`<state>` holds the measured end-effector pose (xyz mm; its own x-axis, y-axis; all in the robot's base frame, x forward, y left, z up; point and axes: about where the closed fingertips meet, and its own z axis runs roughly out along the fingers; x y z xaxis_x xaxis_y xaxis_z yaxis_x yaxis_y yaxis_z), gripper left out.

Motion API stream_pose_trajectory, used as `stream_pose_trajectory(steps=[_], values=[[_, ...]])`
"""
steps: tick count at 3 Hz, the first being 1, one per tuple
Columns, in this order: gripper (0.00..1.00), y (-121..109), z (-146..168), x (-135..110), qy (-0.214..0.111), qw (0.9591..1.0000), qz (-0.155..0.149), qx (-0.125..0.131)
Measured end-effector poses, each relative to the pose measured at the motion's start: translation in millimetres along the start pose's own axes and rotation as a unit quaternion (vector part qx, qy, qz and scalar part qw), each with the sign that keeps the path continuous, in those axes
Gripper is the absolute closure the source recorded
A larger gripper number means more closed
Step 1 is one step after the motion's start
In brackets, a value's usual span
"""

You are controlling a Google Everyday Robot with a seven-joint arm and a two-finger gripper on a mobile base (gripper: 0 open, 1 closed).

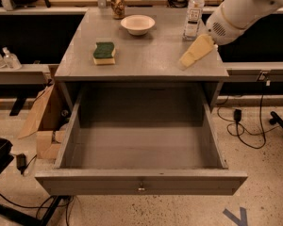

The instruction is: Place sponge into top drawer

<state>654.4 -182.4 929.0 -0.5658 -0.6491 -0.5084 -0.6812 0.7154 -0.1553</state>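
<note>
The sponge [104,53], dark green on top with a yellow base, lies on the left part of the grey cabinet top [146,53]. The top drawer [140,149] below is pulled fully open and holds nothing; its front panel has a small metal knob [141,188]. My gripper [190,55], with cream-coloured fingers, hangs from the white arm over the right part of the cabinet top, well to the right of the sponge, tips well above the surface. It holds nothing.
A white bowl [137,24] sits at the back centre of the top, a brown jar [116,3] behind it to the left, a water bottle [193,13] at the back right near the arm. A cardboard box [45,121] stands left of the drawer; cables lie on the floor.
</note>
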Motion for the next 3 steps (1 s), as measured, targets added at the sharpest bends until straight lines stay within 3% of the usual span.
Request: stream_pose_trajectory(steps=[1, 2, 3], values=[[0.0, 22.3, 35.7, -22.2, 0.013, 0.9994, 0.032, -0.008], [0.0, 40.7, 78.0, -67.9, 0.053, 0.9949, 0.086, -0.001], [0.0, 48.3, 99.0, -109.8, 0.077, 0.9891, 0.125, 0.008]])
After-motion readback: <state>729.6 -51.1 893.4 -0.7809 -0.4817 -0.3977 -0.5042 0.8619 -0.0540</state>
